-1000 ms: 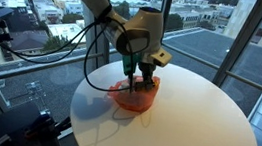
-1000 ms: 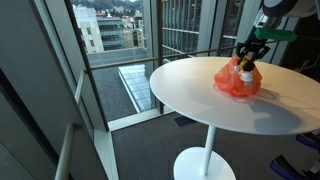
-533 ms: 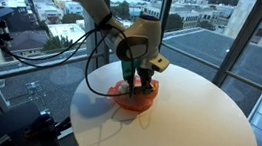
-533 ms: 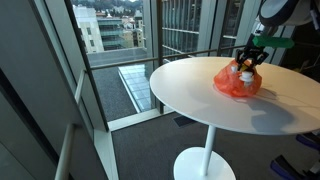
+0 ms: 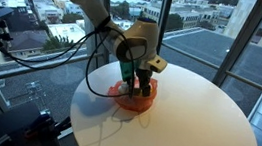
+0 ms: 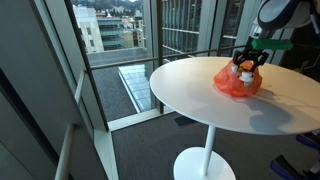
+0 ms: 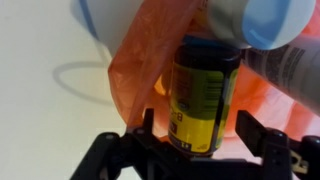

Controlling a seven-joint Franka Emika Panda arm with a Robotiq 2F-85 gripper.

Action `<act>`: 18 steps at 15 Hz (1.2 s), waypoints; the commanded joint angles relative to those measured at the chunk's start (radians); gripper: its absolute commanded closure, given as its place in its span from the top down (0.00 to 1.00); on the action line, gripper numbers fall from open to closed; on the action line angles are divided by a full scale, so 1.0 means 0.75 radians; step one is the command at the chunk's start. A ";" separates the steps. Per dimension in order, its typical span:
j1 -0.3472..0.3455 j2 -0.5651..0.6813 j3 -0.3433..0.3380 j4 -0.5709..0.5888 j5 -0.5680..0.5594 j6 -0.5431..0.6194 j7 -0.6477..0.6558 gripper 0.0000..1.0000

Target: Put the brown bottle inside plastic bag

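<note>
The brown bottle (image 7: 205,95), with a yellow label and dark cap, sits inside the orange plastic bag (image 7: 140,70) in the wrist view. My gripper (image 7: 200,130) straddles it. The right finger (image 7: 256,130) stands clear of the bottle, with a strip of bag showing between them. The left finger (image 7: 146,128) also stands clear of the bottle's side. In both exterior views the gripper (image 5: 142,82) (image 6: 247,63) reaches down into the mouth of the bag (image 5: 133,98) (image 6: 238,83) on the round white table (image 5: 184,130). There the bottle is mostly hidden by the gripper and bag.
Pale blue and white rounded objects (image 7: 255,20) fill the top of the wrist view, beside the bottle's cap. The bag sits near the table's window-side edge (image 5: 83,97). Glass walls and a railing (image 6: 100,100) surround the table, which stands on one pedestal (image 6: 205,160).
The gripper has sunk slightly into the bag, and its jaws have parted from the bottle. Bag and table have not shifted.
</note>
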 commanded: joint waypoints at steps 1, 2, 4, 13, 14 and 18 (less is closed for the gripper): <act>0.024 -0.091 -0.034 -0.028 -0.063 -0.056 0.045 1.00; 0.025 -0.115 -0.039 -0.036 -0.077 -0.064 0.048 1.00; 0.019 -0.163 -0.042 -0.050 -0.103 -0.077 0.048 1.00; -0.018 -0.397 -0.024 -0.107 -0.236 -0.309 0.112 1.00; -0.022 -0.425 -0.017 -0.112 -0.248 -0.347 0.125 1.00; -0.041 -0.545 0.012 -0.132 -0.270 -0.515 0.154 1.00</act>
